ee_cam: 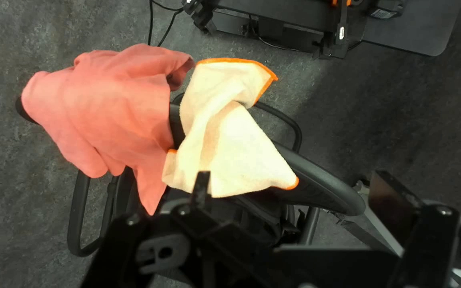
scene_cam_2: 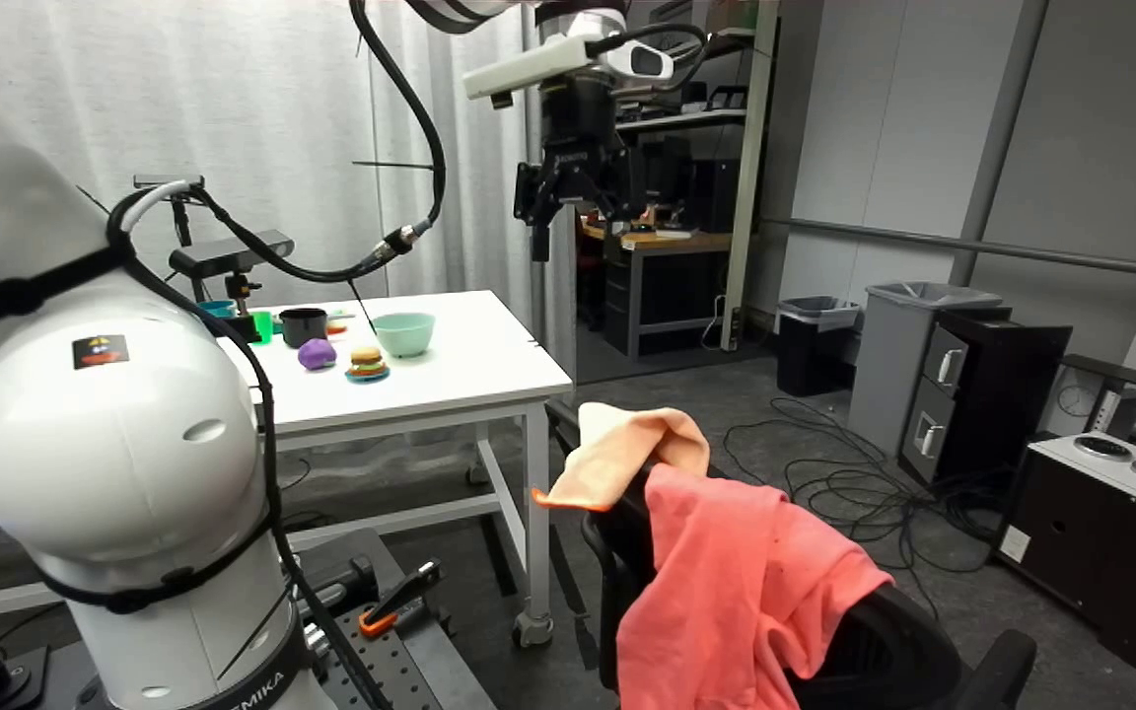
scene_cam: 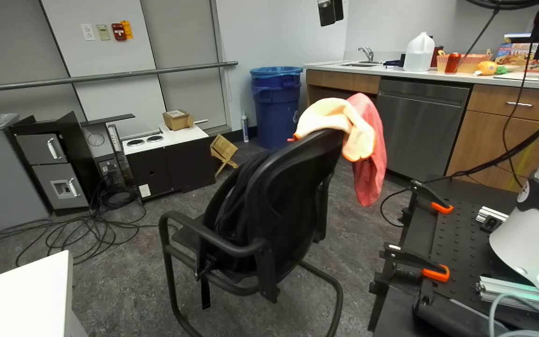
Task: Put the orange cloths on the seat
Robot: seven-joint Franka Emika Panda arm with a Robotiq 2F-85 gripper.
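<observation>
The pale yellow-orange cloth with orange edging (scene_cam: 332, 117) (scene_cam_2: 617, 449) (ee_cam: 238, 156) lies draped over the top of the chair's backrest. The salmon cloth (scene_cam: 370, 154) (scene_cam_2: 736, 582) (ee_cam: 106, 108) hangs over the backrest beside it. The black seat (scene_cam: 186, 239) shows only at its edge in an exterior view; the backrest and a dark bag-like item hide most of it. My gripper (scene_cam_2: 585, 232) is open and empty, high above the chair. Its spread fingers (ee_cam: 296, 180) frame the backrest edge in the wrist view, with one finger overlapping the pale cloth. Its fingertips (scene_cam: 330, 11) show at an exterior view's top edge.
The chair's backrest (scene_cam: 293, 206) and armrest (scene_cam: 213, 236) stand between the robot's base table (scene_cam: 466, 243) and a white table (scene_cam_2: 489, 365). That table bears a green bowl (scene_cam_2: 403, 333) and toy food. A dark bag-like item (scene_cam: 239, 206) lies against the backrest's front.
</observation>
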